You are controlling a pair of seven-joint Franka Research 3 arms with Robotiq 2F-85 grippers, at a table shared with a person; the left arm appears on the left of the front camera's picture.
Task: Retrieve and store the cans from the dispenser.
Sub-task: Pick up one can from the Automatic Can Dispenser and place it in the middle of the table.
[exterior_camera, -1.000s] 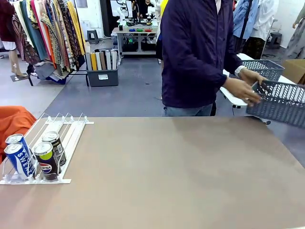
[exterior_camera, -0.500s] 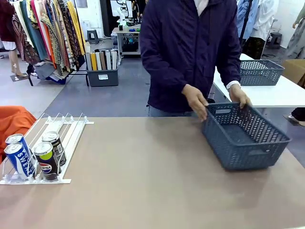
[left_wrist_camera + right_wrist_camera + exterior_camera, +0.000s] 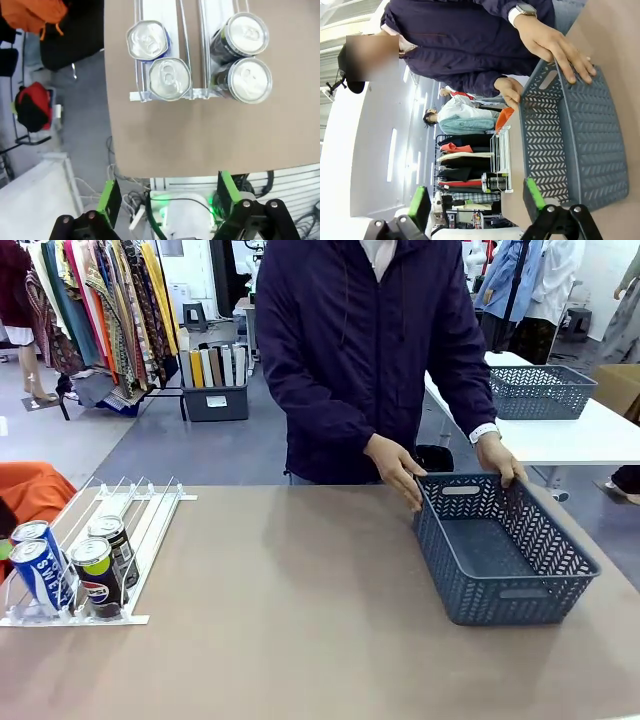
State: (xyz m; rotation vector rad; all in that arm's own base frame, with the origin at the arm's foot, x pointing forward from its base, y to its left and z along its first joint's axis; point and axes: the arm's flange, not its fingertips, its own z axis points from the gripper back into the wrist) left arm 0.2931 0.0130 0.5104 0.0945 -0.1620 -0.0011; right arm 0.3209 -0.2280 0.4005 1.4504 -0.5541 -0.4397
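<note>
Four upright cans [image 3: 40, 575], two blue and two black, crowd the front of the white dispenser [image 3: 152, 523].

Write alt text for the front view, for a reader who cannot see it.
A person in a dark jacket holds a grey mesh basket on the table at its right side with both hands. At the left, a white dispenser holds four cans, two blue and two black.

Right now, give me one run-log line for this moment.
cans: four, front end of rack | basket: empty, person's hands on far rim | left claw: open, empty | right claw: open, empty
</note>
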